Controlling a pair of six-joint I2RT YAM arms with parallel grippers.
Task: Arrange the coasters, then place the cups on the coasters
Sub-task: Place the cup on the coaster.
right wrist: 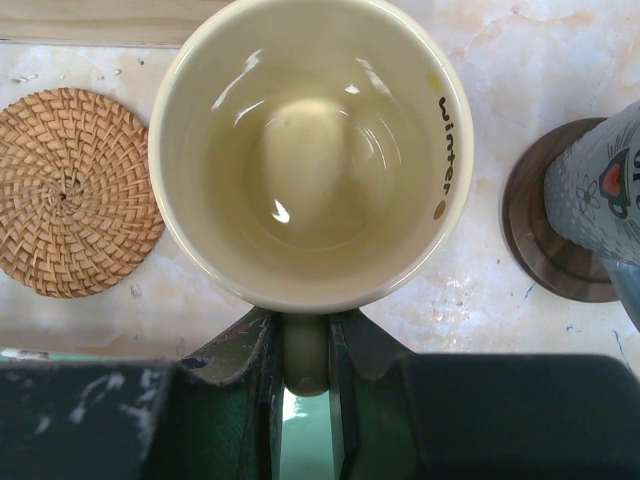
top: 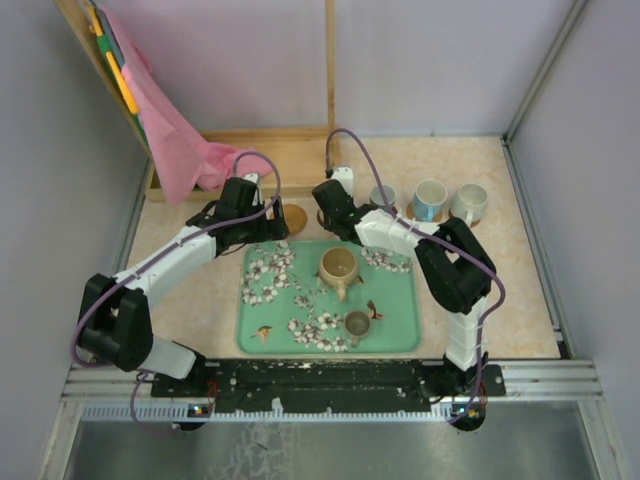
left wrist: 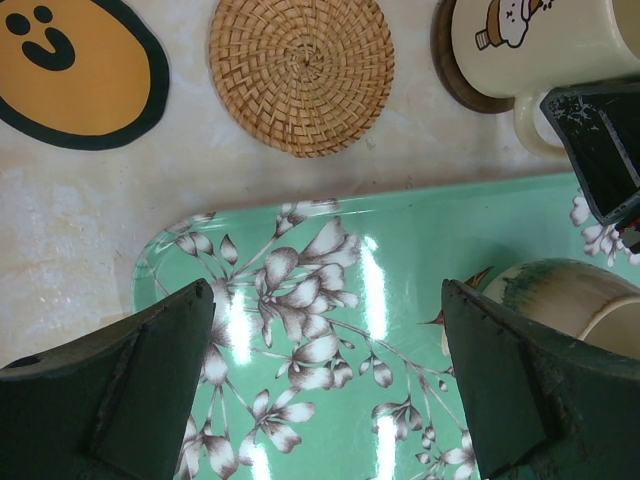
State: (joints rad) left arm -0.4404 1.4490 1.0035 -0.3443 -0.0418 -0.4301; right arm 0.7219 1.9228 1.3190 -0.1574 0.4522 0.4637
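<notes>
The right gripper (right wrist: pixel 305 335) is clamped on the handle of the cream mug (right wrist: pixel 310 150) (left gripper (left wrist: pixel 325 330) spread, empty). It seems seated on its coaster (left wrist: pixel 443 60) at twelve o'clock; release is needed.

Beige table (top: pixel 520 300) carries green tray (top: pixel 395 335) and coasters (left wrist: pixel 300 75).

Tray (top: pixel 400 340): centre of the table, near my bases.
On tray: tray mug (top: pixel 338 266) in the middle; small cup (top: pixel 357 323) nearer, to its right.
Beyond tray, left to right: smiley coaster (left wrist: pixel 70 65), woven coaster (left wrist: pixel 300 75), held mug (right wrist: pixel 310 150) over a wooden coaster (left wrist: pixel 455 85), row of three cups (top: pixel 430 200).
My right gripper (right wrist: pixel 300 345): on the held mug's near side, at its handle.
My left gripper (left wrist: pixel 325 300): over the tray's far-left corner.
</notes>
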